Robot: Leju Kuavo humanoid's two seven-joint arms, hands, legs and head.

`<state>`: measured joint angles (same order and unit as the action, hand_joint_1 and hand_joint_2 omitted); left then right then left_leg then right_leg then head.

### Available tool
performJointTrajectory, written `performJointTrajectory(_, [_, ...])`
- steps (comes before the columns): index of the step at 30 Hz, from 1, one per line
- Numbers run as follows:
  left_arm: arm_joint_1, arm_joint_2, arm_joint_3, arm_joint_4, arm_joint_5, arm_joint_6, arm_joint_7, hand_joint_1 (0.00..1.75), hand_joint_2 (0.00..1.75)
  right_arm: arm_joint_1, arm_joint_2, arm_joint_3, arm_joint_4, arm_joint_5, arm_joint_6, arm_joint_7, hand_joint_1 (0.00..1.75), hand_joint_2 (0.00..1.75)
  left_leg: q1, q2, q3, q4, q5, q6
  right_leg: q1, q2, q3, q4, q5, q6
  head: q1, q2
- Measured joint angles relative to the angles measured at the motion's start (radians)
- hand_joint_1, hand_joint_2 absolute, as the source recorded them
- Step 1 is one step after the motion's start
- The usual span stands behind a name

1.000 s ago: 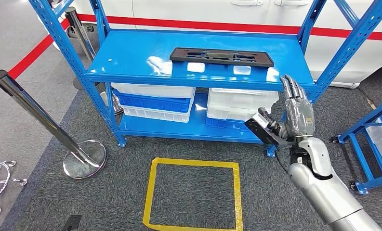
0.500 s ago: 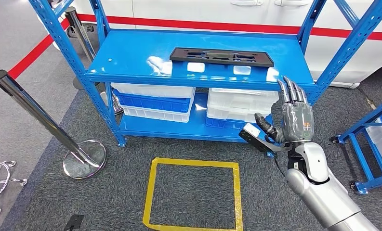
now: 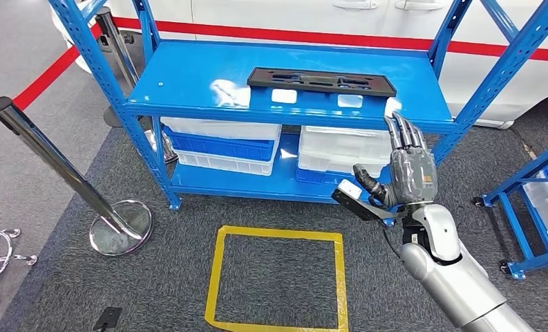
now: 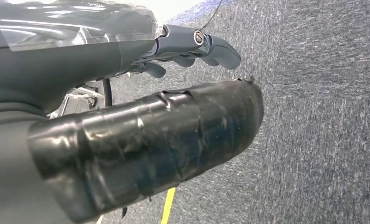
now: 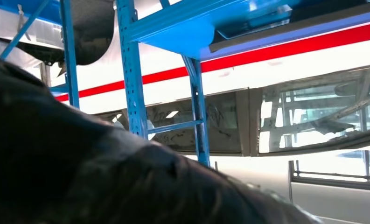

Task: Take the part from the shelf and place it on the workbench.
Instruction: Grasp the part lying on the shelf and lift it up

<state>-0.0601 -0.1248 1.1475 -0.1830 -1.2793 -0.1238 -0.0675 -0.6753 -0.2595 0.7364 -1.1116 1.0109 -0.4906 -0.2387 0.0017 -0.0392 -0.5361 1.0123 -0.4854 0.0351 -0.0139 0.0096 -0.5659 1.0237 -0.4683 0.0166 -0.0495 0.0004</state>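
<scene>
Nearest, on the dark grey carpet (image 3: pixel 63 277), a square outline of yellow tape (image 3: pixel 278 280) lies in front of the shelf. The right hand (image 3: pixel 405 173) is raised just in front of the shelf's right end, palm turned inward, its fingers (image 3: pixel 403 131) straight, apart and holding nothing, their tips level with the front edge of the top deck. In the left wrist view the left hand (image 4: pixel 141 130) hangs over the carpet, its dark fingers (image 4: pixel 199 46) held open, nearly straight, around nothing. To the left, a chrome stanchion (image 3: pixel 63 173) leans on its round base. The blue shelf (image 3: pixel 188 83) carries white and blue bins (image 3: pixel 222 145) on its lower deck. The part (image 3: pixel 320 81) lies flat on the top deck, toward the back and right of centre: a long, narrow, matt black plate with several slots and cut-outs along its length, untouched, beyond the fingertips. Behind the shelf stands a white vehicle with a red stripe (image 3: pixel 312 34).
</scene>
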Motion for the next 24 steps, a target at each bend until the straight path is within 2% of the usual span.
performJointTrajectory(2, [-0.001, 0.0, -0.001, 0.0, -0.003, 0.0, -0.002, 0.0, 0.0, -0.003, 0.004, 0.0, -0.004, -0.003, 0.0, -0.003, 0.0, 1.31, 0.005, 0.003, 0.006, -0.017, 0.011, 0.013, 0.001, -0.003, -0.016, 0.032, -0.02, 0.004, 0.002, 0.0])
performJointTrajectory(3, [-0.001, 0.0, -0.003, 0.001, -0.005, 0.0, -0.004, 0.0, 0.0, -0.004, 0.007, 0.0, -0.005, -0.003, 0.0, -0.003, 0.0, 1.75, 0.007, 0.005, 0.008, -0.022, 0.014, 0.017, 0.001, -0.004, -0.041, 0.08, -0.045, 0.004, 0.003, 0.0])
performJointTrajectory(5, [-0.002, 0.0, -0.006, 0.001, -0.009, 0.0, -0.006, 0.0, 0.0, -0.001, 0.015, 0.003, -0.005, -0.005, 0.002, -0.004, 0.0, 1.75, 0.005, 0.006, 0.007, -0.023, 0.015, 0.021, 0.0, -0.004, -0.114, 0.214, -0.099, 0.005, 0.003, 0.0])
performJointTrajectory(6, [-0.002, 0.0, -0.007, 0.001, -0.01, 0.0, -0.006, 0.0, 0.0, 0.001, 0.017, 0.006, -0.005, -0.007, 0.004, -0.004, 0.0, 1.75, 0.004, 0.005, 0.008, -0.022, 0.013, 0.022, 0.0, -0.004, -0.145, 0.264, -0.108, 0.005, 0.003, 0.0])
performJointTrajectory(7, [-0.002, 0.0, -0.009, 0.001, -0.012, 0.0, -0.007, 0.0, 0.0, 0.003, 0.02, 0.009, -0.005, -0.009, 0.005, -0.004, 0.0, 1.31, 0.003, 0.004, 0.009, -0.02, 0.01, 0.021, 0.0, -0.004, -0.159, 0.278, -0.095, 0.005, 0.003, 0.0])
performJointTrajectory(8, [-0.002, 0.0, -0.01, 0.001, -0.013, 0.0, -0.007, 0.0, 0.0, 0.003, 0.023, 0.012, -0.005, -0.011, 0.006, -0.004, 0.0, 0.87, 0.003, 0.002, 0.011, -0.018, 0.007, 0.02, 0.0, -0.005, -0.156, 0.256, -0.066, 0.004, 0.003, 0.0])
performJointTrajectory(9, [-0.002, -0.001, -0.013, 0.001, -0.015, 0.0, -0.008, 0.0, 0.0, 0.002, 0.026, 0.013, -0.005, -0.013, 0.006, -0.004, 0.0, 0.44, 0.003, 0.0, 0.015, -0.015, 0.001, 0.018, 0.0, -0.004, -0.133, 0.194, -0.02, 0.001, 0.003, 0.0])
performJointTrajectory(10, [-0.002, -0.001, -0.016, 0.001, -0.017, 0.0, -0.008, 0.0, 0.0, 0.0, 0.029, 0.015, -0.004, -0.014, 0.006, -0.004, 0.0, 0.0, 0.003, -0.001, 0.017, -0.011, -0.006, 0.014, 0.001, -0.002, -0.105, 0.129, 0.014, -0.004, 0.003, 0.0])
performJointTrajectory(11, [-0.003, -0.002, -0.019, 0.001, -0.019, 0.0, -0.009, 0.0, 0.0, -0.001, 0.032, 0.016, -0.004, -0.016, 0.006, -0.004, 0.0, 0.0, 0.002, -0.003, 0.018, -0.007, -0.012, 0.01, 0.003, 0.0, -0.081, 0.074, 0.038, -0.008, 0.003, 0.0])
performJointTrajectory(12, [-0.004, -0.002, -0.022, 0.002, -0.02, 0.0, -0.009, 0.0, 0.0, -0.003, 0.035, 0.017, -0.003, -0.016, 0.006, -0.005, 0.0, 0.0, 0.002, -0.004, 0.016, -0.003, -0.017, 0.004, 0.006, 0.001, -0.065, 0.035, 0.047, -0.013, 0.003, 0.0])
performJointTrajectory(14, [-0.005, -0.003, -0.025, 0.003, -0.023, -0.001, -0.01, 0.0, 0.0, -0.005, 0.042, 0.018, -0.002, -0.017, 0.005, -0.007, 0.0, 0.0, 0.002, -0.005, 0.011, -0.001, -0.02, -0.007, 0.012, 0.003, -0.062, 0.019, 0.037, -0.021, 0.003, 0.0])
performJointTrajectory(15, [-0.005, -0.004, -0.026, 0.003, -0.024, -0.002, -0.01, 0.0, 0.0, -0.006, 0.045, 0.018, -0.002, -0.017, 0.005, -0.008, 0.0, 0.0, 0.002, -0.004, 0.011, -0.004, -0.022, -0.013, 0.01, 0.002, -0.059, 0.013, 0.034, -0.025, 0.003, 0.0])
performJointTrajectory(17, [-0.007, -0.005, -0.029, 0.003, -0.027, -0.003, -0.01, 0.0, 0.0, -0.007, 0.05, 0.018, -0.002, -0.017, 0.005, -0.009, 0.0, 0.87, 0.002, 0.007, 0.006, 0.016, -0.038, -0.023, 0.004, -0.001, -0.045, -0.001, 0.033, -0.033, 0.001, 0.0])
performJointTrajectory(18, [-0.008, -0.005, -0.031, 0.003, -0.029, -0.004, -0.01, 0.0, 0.0, -0.008, 0.052, 0.018, -0.002, -0.018, 0.006, -0.01, 0.0, 1.31, 0.002, 0.014, -0.014, 0.058, -0.058, -0.028, 0.001, -0.004, -0.037, -0.007, 0.031, -0.038, -0.001, 0.0])
performJointTrajectory(19, [-0.01, -0.005, -0.032, 0.003, -0.03, -0.004, -0.01, 0.0, 0.0, -0.009, 0.054, 0.018, -0.001, -0.018, 0.006, -0.01, 0.0, 1.75, 0.005, 0.022, -0.049, 0.121, -0.081, -0.033, 0.0, -0.006, -0.031, -0.01, 0.028, -0.042, -0.003, 0.0])
performJointTrajectory(21, [-0.012, -0.004, -0.034, 0.003, -0.031, -0.005, -0.012, 0.0, 0.0, -0.009, 0.058, 0.018, 0.003, -0.019, 0.006, -0.011, 0.0, 1.75, 0.012, 0.028, -0.133, 0.249, -0.112, -0.043, -0.001, -0.011, -0.022, -0.01, 0.02, -0.044, -0.005, 0.0])
performJointTrajectory(22, [-0.011, -0.004, -0.035, 0.003, -0.031, -0.006, -0.012, 0.0, 0.0, -0.008, 0.059, 0.018, 0.005, -0.02, 0.006, -0.012, 0.0, 1.75, 0.015, 0.029, -0.159, 0.273, -0.101, -0.047, -0.002, -0.012, -0.017, -0.009, 0.015, -0.043, -0.005, 0.0])
performJointTrajectory(23, [-0.01, -0.004, -0.037, 0.003, -0.031, -0.006, -0.013, 0.0, 0.0, -0.008, 0.06, 0.018, 0.007, -0.021, 0.006, -0.012, 0.0, 1.75, 0.019, 0.031, -0.165, 0.26, -0.071, -0.049, -0.003, -0.013, -0.011, -0.007, 0.009, -0.041, -0.005, 0.0])
performJointTrajectory(24, [-0.01, -0.003, -0.038, 0.003, -0.031, -0.006, -0.013, 0.0, 0.0, -0.009, 0.062, 0.018, 0.008, -0.022, 0.007, -0.012, 0.0, 1.75, 0.021, 0.034, -0.154, 0.211, -0.024, -0.052, -0.006, -0.014, -0.003, -0.004, 0.001, -0.037, -0.005, 0.0])
